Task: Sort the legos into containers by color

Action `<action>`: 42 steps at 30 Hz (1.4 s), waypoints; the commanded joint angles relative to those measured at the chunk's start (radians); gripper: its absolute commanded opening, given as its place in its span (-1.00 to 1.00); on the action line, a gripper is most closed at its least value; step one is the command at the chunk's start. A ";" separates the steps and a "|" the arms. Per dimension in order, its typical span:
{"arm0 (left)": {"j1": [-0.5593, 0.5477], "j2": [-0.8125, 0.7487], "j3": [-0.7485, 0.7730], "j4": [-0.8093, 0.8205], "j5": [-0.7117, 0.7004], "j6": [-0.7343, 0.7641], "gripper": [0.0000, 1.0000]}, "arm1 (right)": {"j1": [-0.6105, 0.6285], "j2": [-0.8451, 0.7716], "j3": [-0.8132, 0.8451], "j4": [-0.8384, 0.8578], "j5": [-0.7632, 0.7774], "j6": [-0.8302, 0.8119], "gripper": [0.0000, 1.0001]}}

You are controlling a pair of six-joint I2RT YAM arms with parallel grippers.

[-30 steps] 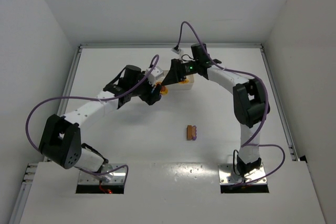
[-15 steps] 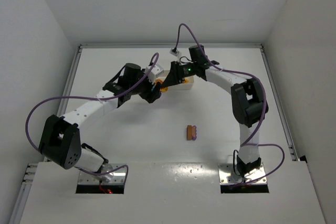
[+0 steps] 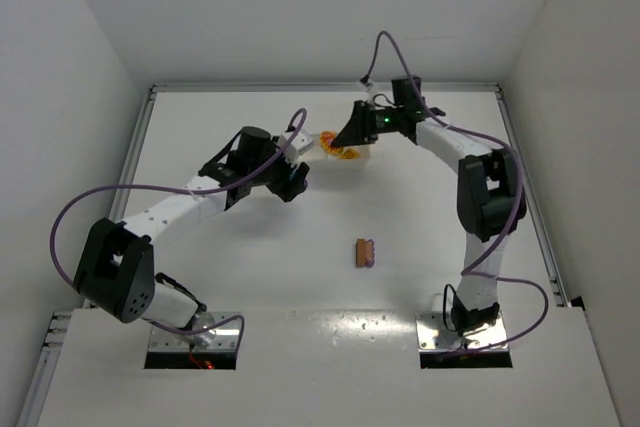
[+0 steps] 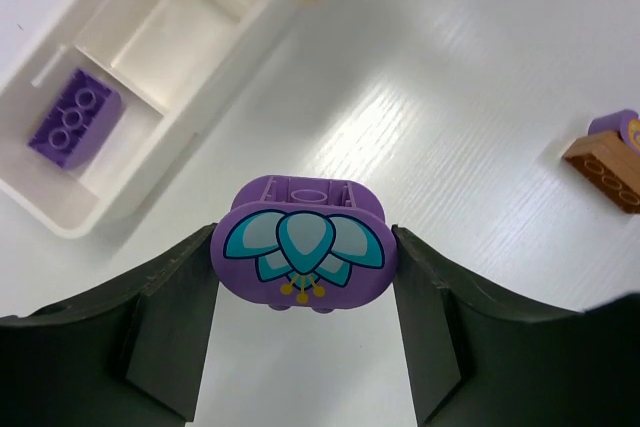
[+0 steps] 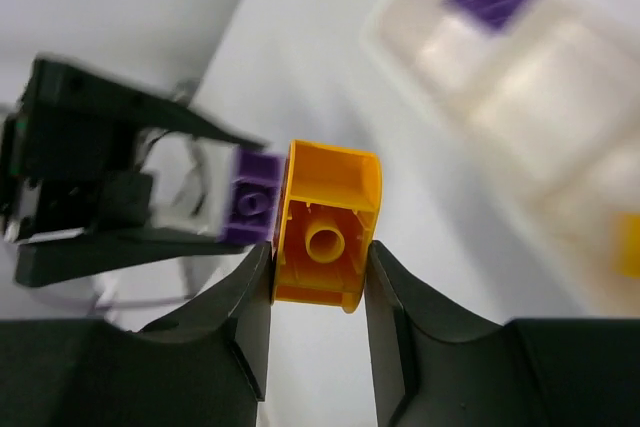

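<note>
Tips of the left gripper point(image 4: 305, 277) are pinching a purple lotus-printed lego point(image 4: 305, 242) by its two ends, holding it above the white table point(image 4: 430, 107). Ahead of those tips and off to their left, the white tray point(image 4: 215, 87) is lying flat. A purple brick point(image 4: 75, 124) is sitting in the end compartment farthest to that gripper's left. Ahead and to the right of the same gripper, a brown-and-purple lego point(image 4: 608, 155) is resting on the table, well apart from the tray.

The right gripper point(image 5: 320, 247) is squeezing an orange lego point(image 5: 325, 225) between its two fingers, with the hollow underside facing the wrist camera. Just beyond that orange lego, the left gripper's purple one is showing close beside it; I cannot tell whether they are touching. Past the right gripper's tips the tray is appearing blurred, with a yellow piece point(image 5: 628, 242) seemingly lying in its other end.
</note>
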State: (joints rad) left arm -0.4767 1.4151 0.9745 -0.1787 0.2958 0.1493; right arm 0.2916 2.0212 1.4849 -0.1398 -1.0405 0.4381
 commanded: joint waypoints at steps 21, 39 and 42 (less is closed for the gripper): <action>0.058 0.059 0.148 0.007 -0.049 -0.016 -0.57 | -0.022 -0.004 0.049 -0.141 0.801 -0.331 -0.19; 0.128 0.449 0.412 -0.013 -0.175 -0.143 -0.15 | -0.012 -0.120 -0.032 -0.132 0.723 -0.311 0.26; 0.138 0.472 0.432 -0.013 -0.199 -0.165 -0.11 | -0.012 -0.148 -0.074 -0.121 0.712 -0.311 0.26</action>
State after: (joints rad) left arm -0.3626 1.8862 1.3487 -0.2001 0.1390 0.0307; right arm 0.2737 1.9522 1.4406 -0.2890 -0.2951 0.1230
